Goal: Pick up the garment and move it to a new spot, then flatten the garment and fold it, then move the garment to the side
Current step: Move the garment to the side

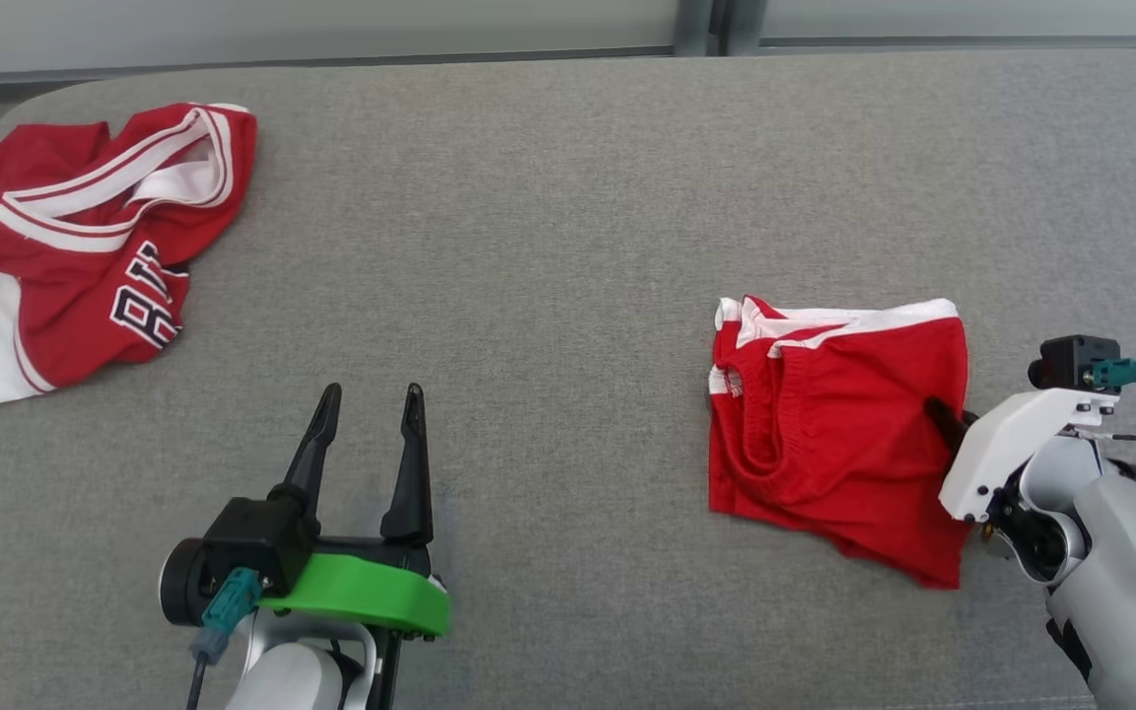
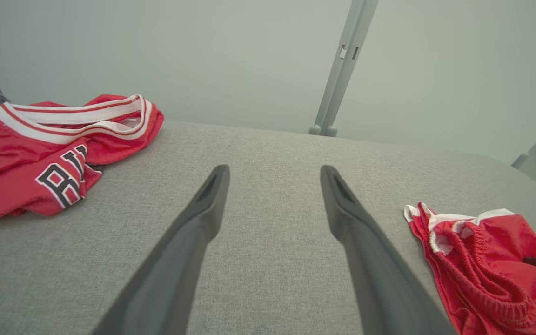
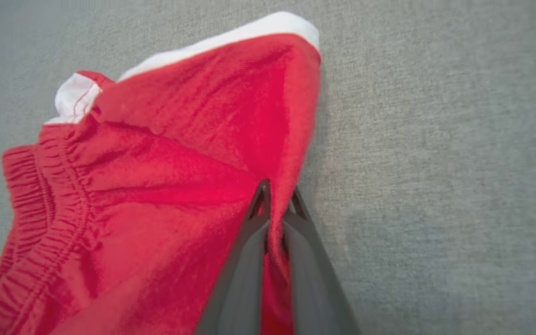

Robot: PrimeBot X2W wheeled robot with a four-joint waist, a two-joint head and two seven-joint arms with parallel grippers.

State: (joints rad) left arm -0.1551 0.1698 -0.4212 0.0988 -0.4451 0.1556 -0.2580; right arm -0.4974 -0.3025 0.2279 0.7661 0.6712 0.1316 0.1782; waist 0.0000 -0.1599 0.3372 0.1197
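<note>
Lying rumpled, red shorts (image 1: 824, 434), white trim, gathered elastic waistband

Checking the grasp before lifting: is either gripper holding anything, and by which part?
The right gripper is shut on the red shorts, pinching a fold of cloth near their right edge. The left gripper is open, holding nothing.

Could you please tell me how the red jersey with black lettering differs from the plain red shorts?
The red-and-white jersey with black lettering lies crumpled at the far left; the plain red shorts with an elastic waistband lie flatter at the right. The jersey is untouched, while the right tool is shut on the shorts' edge. Both are red with white trim.
</note>
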